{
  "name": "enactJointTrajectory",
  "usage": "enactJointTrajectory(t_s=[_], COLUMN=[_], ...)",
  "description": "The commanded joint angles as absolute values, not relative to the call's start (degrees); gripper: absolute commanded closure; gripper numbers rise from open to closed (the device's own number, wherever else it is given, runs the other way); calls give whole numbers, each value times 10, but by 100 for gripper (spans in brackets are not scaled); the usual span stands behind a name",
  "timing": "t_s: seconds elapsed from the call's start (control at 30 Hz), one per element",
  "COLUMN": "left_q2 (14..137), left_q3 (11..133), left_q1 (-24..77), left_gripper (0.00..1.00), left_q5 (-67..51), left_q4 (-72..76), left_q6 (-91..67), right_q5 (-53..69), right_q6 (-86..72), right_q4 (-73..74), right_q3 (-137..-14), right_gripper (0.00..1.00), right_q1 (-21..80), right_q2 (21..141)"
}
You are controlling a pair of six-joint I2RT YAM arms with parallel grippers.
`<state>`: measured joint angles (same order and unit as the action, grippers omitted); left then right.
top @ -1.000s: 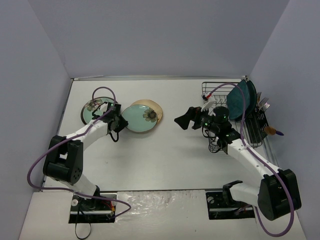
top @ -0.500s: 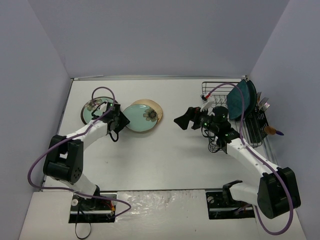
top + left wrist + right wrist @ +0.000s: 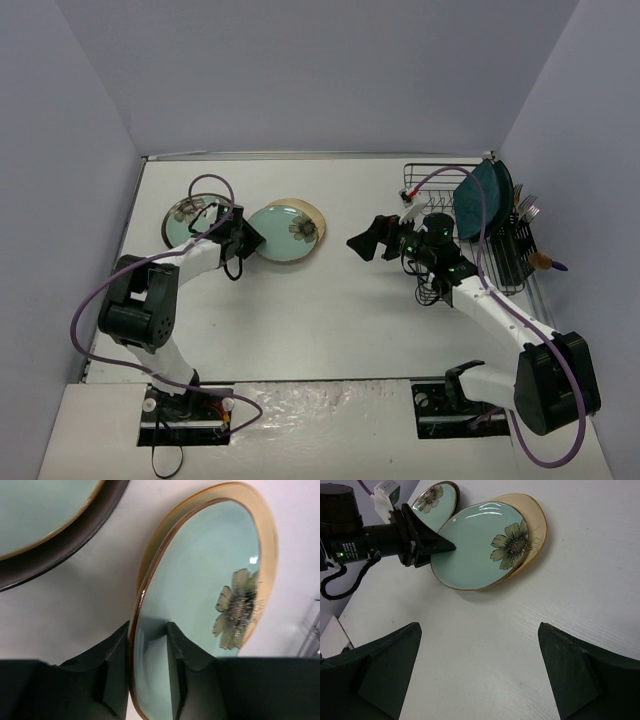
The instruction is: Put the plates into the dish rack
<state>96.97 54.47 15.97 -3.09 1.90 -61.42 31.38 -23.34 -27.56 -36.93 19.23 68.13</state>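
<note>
Fingers (image 3: pixel 112 665) of left end effector (image 3: pixel 148 632) straddle plate (image 3: pixel 210 570), grip unclear; right end effector (image 3: pixel 479 627) gapes.

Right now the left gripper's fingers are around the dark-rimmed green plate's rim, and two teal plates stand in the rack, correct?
Not quite: the left gripper straddles the tan-rimmed green plate at its rim, as the left wrist view shows. The two teal plates do stand in the rack.

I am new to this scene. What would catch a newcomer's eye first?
The left gripper straddles the rim of the tan-rimmed plate, which lies on the cream plate, left of centre. Two teal plates stand in the rack at the far right, and the right gripper hovers open mid-table.
</note>
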Motion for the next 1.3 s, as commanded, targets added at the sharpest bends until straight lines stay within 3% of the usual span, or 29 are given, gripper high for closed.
enactJointTrajectory(t_s=[0.0, 0.1, 0.17, 0.87, 1.27], left_q2=[945, 925, 912, 579, 479], left_q3=[542, 535, 532, 455, 413], left_q1=[156, 156, 156, 150, 147], left_gripper=[89, 99, 100, 100, 100], left_q5=[-24, -21, -20, -133, -187], left_q4=[48, 47, 43, 85, 147], left_q6=[-616, -617, -617, -581, -568], right_q5=[326, 328, 328, 394, 430], right_q6=[-221, -221, -222, -310, -345], right_q4=[-318, -319, -318, -351, -378], right_q3=[-375, -376, -377, -467, -556], right_gripper=[0, 0, 0, 0, 0], right_q1=[199, 200, 200, 235, 274], right_q2=[688, 691, 693, 758, 862])
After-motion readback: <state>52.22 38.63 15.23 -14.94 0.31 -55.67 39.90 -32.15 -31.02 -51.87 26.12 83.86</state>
